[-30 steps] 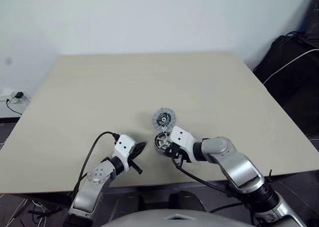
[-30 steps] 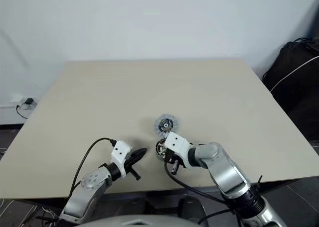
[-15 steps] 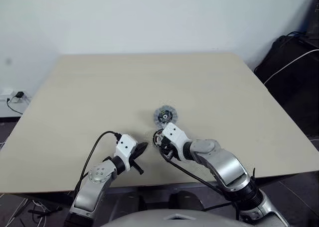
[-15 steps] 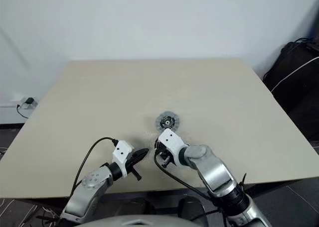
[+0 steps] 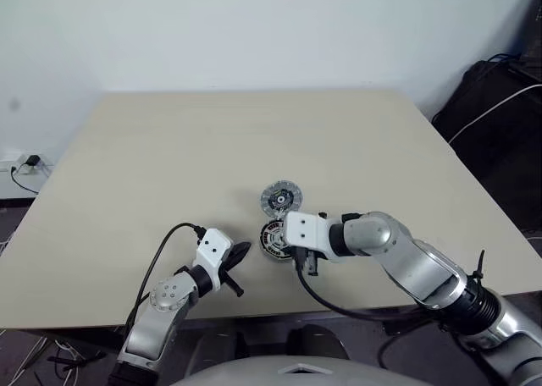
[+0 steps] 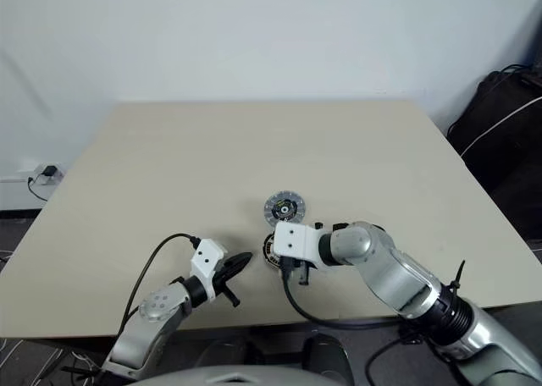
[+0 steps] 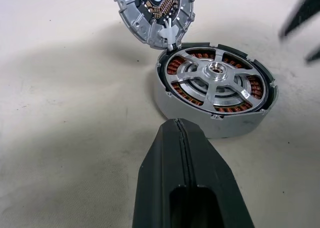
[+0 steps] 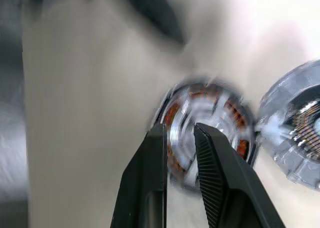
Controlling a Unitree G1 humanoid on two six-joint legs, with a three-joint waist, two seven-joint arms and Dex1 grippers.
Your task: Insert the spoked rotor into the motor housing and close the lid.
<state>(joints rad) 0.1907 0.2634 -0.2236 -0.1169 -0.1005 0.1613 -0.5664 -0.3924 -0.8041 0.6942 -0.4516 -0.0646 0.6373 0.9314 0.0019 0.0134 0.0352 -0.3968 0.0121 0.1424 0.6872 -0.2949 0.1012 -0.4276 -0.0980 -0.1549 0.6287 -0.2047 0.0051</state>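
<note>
A broad beige desk lies bare toward its far edge and both side edges. Near the lower centre of the head view sits the round silver motor housing with copper-brown windings, silver spoked rotor seated inside. The ribbed pale grey lid lies touching it. The left claw, pressed together, points at it; the right claw, slightly parted and empty, angles down over it.

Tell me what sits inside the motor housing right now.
The spoked rotor sits inside the motor housing, its silver spokes and hub over copper-brown windings. Whatever lies beneath the rotor is covered. The lid lies open beside the housing.
</note>
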